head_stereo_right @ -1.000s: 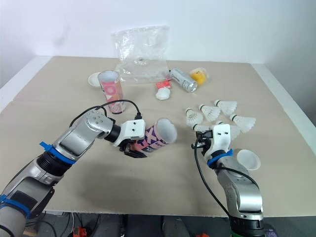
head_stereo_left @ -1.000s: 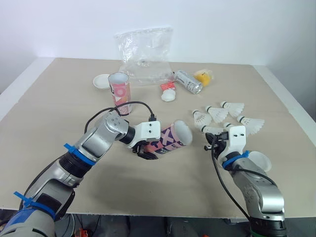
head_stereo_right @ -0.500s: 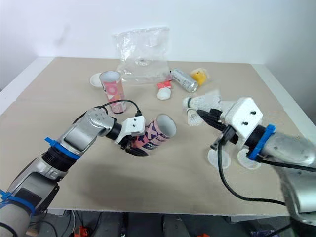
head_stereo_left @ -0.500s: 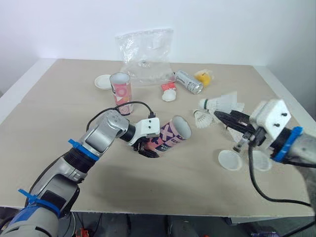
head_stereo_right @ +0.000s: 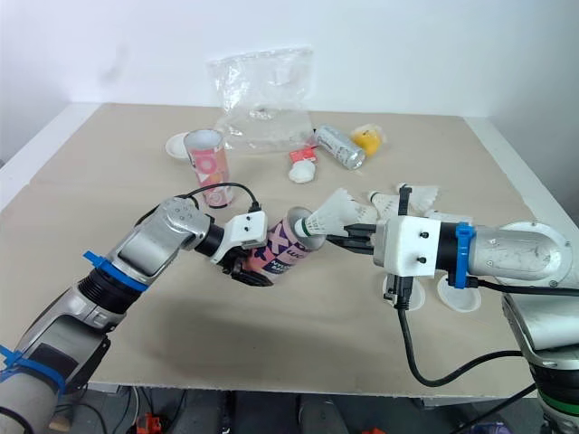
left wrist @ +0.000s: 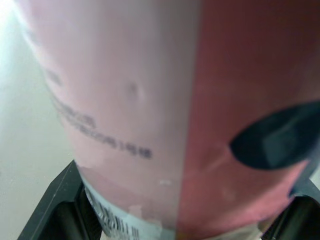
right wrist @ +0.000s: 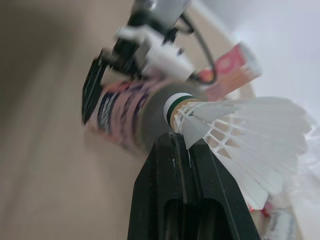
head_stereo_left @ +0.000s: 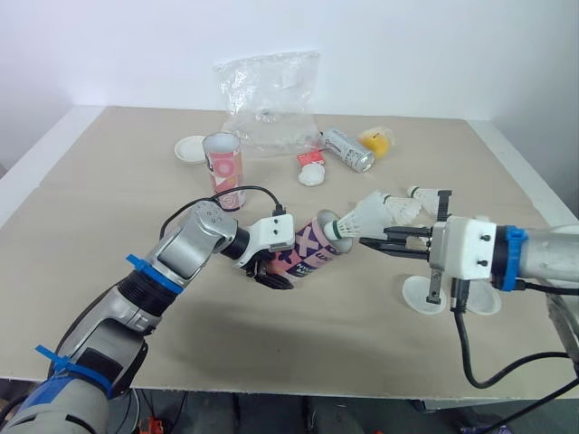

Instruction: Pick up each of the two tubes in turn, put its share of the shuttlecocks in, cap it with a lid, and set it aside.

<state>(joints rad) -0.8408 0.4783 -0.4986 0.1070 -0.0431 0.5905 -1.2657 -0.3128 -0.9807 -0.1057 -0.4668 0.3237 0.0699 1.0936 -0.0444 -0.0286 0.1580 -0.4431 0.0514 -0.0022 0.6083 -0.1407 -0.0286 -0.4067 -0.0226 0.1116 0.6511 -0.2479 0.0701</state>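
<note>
My left gripper point(head_stereo_left: 269, 269) is shut on a pink printed tube point(head_stereo_left: 310, 250), holding it tilted just above the table with its open mouth facing right. The tube's wall point(left wrist: 150, 110) sits close between the left fingers point(left wrist: 55, 210). My right gripper point(head_stereo_left: 364, 241) is shut on a white shuttlecock point(head_stereo_left: 369, 215), whose green-banded cork point(right wrist: 174, 106) is at the tube's mouth. A second pink tube point(head_stereo_left: 223, 170) stands upright farther back. Two white lids point(head_stereo_left: 422, 295) lie under the right arm, and a third lid point(head_stereo_left: 189, 149) lies at the back left.
Loose shuttlecocks point(head_stereo_left: 423, 195) lie on the table behind the right gripper. At the back are a clear plastic bag point(head_stereo_left: 268, 99), a silver can point(head_stereo_left: 347, 150), a yellow object point(head_stereo_left: 375, 140) and a red-and-white item point(head_stereo_left: 310, 168).
The right gripper lifted a shuttlecock from the loose group, swung left with it and brought its cork to the tube's mouth. The left gripper kept the tube almost still.
</note>
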